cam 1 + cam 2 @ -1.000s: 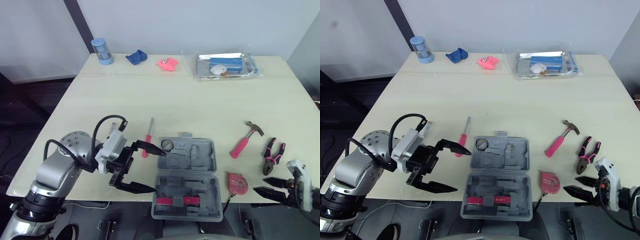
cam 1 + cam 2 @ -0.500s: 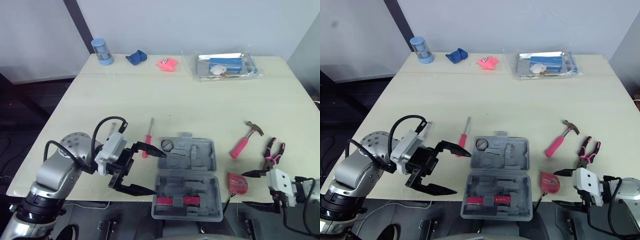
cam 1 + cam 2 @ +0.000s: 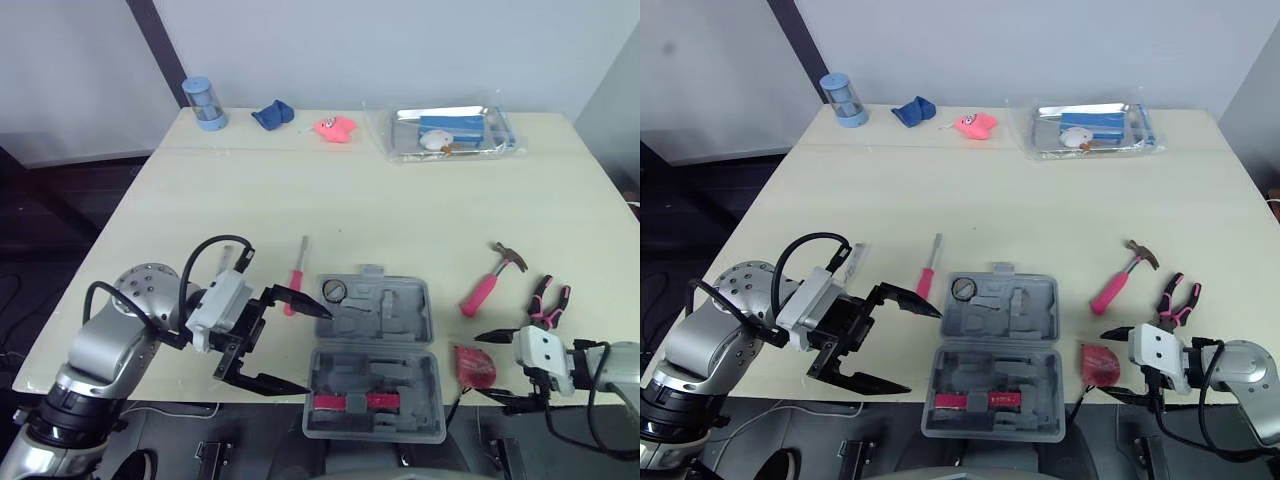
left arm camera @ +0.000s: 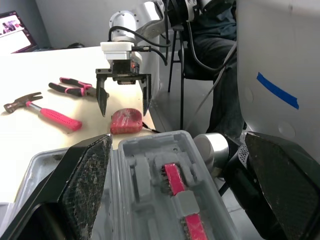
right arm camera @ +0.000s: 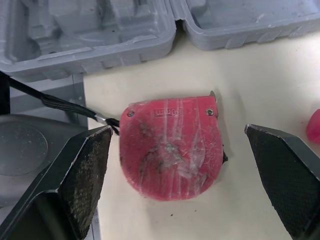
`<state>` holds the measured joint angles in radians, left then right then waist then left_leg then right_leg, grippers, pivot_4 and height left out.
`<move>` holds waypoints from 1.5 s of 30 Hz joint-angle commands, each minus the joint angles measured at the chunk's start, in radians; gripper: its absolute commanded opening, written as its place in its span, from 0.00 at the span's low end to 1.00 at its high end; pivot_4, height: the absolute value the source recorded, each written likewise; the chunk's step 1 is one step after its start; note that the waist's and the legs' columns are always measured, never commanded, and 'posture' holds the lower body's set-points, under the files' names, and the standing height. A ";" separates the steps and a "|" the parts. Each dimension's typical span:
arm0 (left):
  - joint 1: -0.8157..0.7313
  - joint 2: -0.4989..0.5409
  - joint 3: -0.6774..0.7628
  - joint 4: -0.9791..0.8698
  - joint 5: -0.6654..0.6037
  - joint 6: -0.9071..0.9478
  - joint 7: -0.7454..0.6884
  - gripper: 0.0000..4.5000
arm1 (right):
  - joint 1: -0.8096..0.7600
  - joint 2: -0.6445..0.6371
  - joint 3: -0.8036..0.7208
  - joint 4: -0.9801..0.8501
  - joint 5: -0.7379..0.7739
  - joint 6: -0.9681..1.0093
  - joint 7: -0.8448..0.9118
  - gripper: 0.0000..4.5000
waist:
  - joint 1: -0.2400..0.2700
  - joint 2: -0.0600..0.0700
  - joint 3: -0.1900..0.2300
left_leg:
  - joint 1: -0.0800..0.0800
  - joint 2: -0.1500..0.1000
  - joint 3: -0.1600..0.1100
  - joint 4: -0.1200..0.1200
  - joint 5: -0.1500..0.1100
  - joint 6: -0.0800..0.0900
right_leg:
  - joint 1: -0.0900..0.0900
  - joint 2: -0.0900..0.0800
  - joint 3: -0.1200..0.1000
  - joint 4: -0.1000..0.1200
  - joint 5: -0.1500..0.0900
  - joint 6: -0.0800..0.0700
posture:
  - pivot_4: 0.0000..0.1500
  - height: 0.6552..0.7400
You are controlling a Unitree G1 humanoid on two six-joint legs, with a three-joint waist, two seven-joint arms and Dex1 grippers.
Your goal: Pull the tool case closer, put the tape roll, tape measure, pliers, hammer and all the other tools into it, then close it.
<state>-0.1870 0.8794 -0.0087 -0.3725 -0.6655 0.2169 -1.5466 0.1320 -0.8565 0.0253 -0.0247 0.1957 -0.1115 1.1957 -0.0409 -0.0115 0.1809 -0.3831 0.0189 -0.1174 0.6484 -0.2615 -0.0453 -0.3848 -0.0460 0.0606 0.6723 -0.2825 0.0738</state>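
right gripper [image 4: 125,113], jaws spread, by tape measure [image 5: 172,150]

The tool case [image 5: 100,25] is being cut off by the right wrist view's edge; the clear plastic package's [image 3: 400,140] contents are showing too small to identify.

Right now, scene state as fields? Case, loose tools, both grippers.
tool case: open, at the table's near edge
inside case: red pieces in near half; small ring at far-left corner
tape measure: on table right of case, between right gripper's fingers, not gripped
hammer: on table, right of case
pliers: right of hammer
screwdriver: left of case
left gripper: open, at case's left side
right gripper: open
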 commanded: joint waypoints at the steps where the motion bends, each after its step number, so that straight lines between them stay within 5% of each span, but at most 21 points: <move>1: 0.002 0.015 0.010 -0.012 0.001 -0.019 -0.032 1.00 | -0.001 -0.011 -0.003 -0.028 0.010 0.006 0.008 0.99 | 0.000 0.000 0.000 | 0.000 0.000 0.000 0.000 0.000 0.000 | 0.000 0.000 0.000 0.000 0.000 0.000 | 1.00 1.00; 40: -0.015 0.001 -0.008 0.016 0.018 -0.040 -0.027 1.00 | -0.028 0.064 0.040 0.252 -0.052 -0.224 0.016 0.99 | -0.003 0.000 0.000 | 0.004 0.000 0.001 0.000 0.000 0.000 | 0.004 0.000 0.001 0.001 0.000 0.000 | 1.00 1.00; 45: -0.015 -0.001 -0.011 0.014 0.019 -0.038 -0.022 1.00 | -0.037 0.072 0.046 0.286 -0.052 -0.262 0.031 0.65 | -0.003 -0.001 -0.001 | 0.004 0.000 0.001 0.000 0.000 0.000 | 0.004 0.000 0.001 0.001 0.000 0.000 | 1.00 1.00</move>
<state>-0.1922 0.8775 -0.0150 -0.3427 -0.6483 0.1894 -1.5487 0.0874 -0.7903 0.0522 0.2387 0.1582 -0.3631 1.2234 -0.0440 -0.0125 0.1802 -0.3786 0.0190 -0.1168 0.6485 -0.2615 -0.0452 -0.3806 -0.0458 0.0613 0.6730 -0.2824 0.0737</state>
